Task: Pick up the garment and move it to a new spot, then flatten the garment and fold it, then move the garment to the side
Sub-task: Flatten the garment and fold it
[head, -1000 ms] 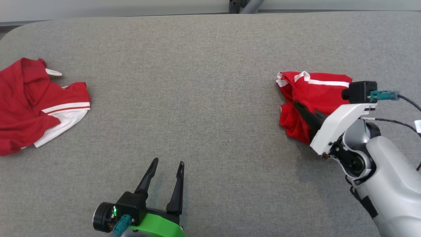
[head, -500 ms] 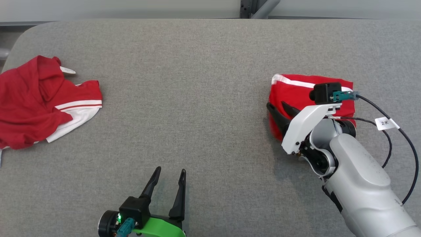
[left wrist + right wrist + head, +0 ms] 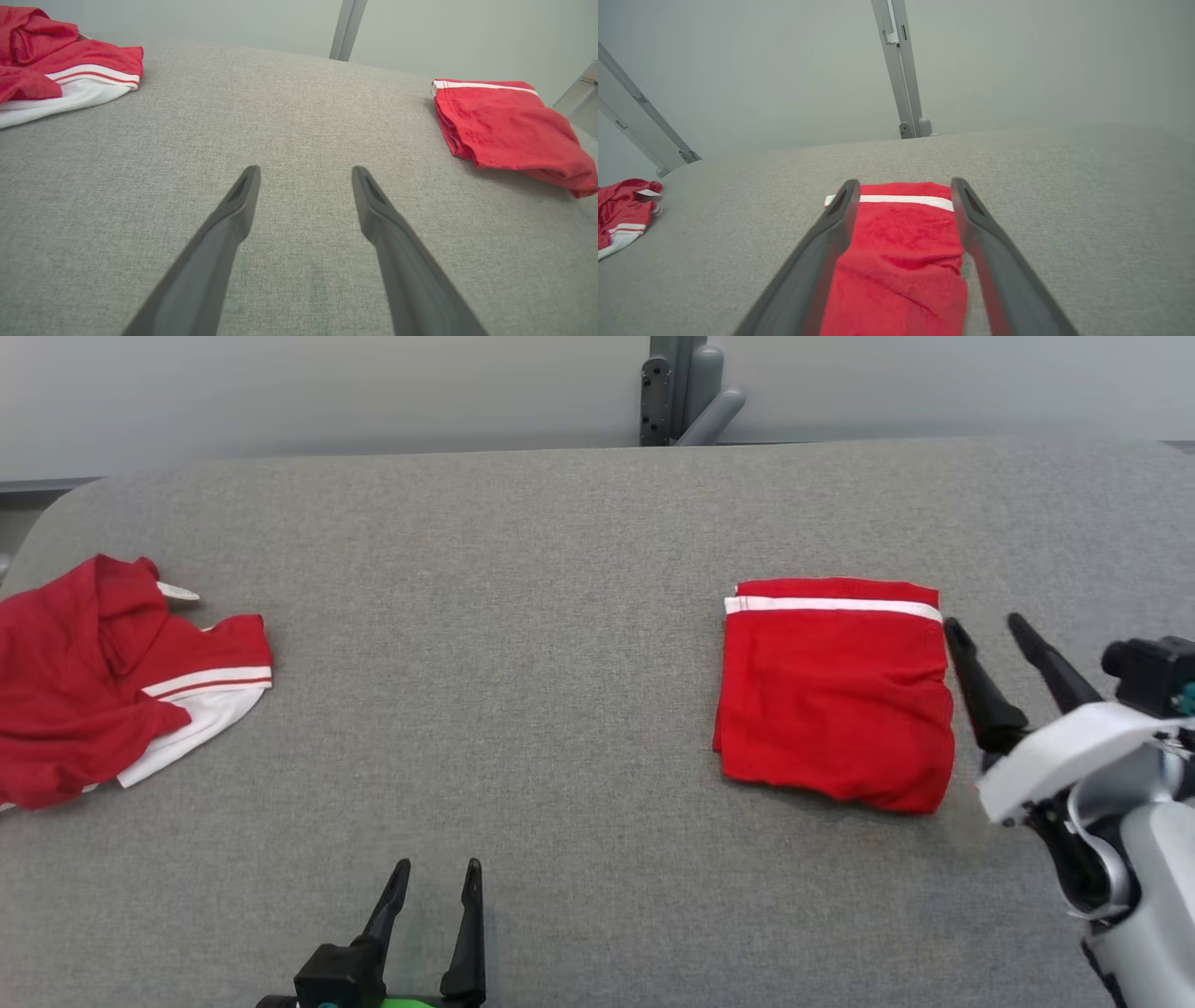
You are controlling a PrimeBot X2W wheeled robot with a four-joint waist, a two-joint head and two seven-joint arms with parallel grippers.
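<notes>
Change: a second ago the right pincer is clamped on a bunched red heap; half a second ago the fingers are parting on it. Now it is pulled back to the right, fingers spread wide, nothing between them. The head camera has also shifted, so part of the apparent shift is the view, not the things.

The folded garment lies released on the right part of the tabletop. It is a neat flat red rectangle with a white stripe along its far edge and slight wrinkles at the near right corner.

Meaning, as a judgement: folding is done and the set-down at the side looks complete. This is the let-go at the end of the move. Little is left except clearing the arm away.

Relative position: in the head view the right pincer sits just beside the garment's right edge, by the far right corner. Contact cannot be told, but it looks clear of the cloth. In the right wrist view the garment shows framed between the two fingers, ungripped.

The left pincer is open and empty, low at the near edge, well apart from the folded garment.

A crumpled garment, red and white, lies at the far left of the tabletop, well apart from both pincers.
</notes>
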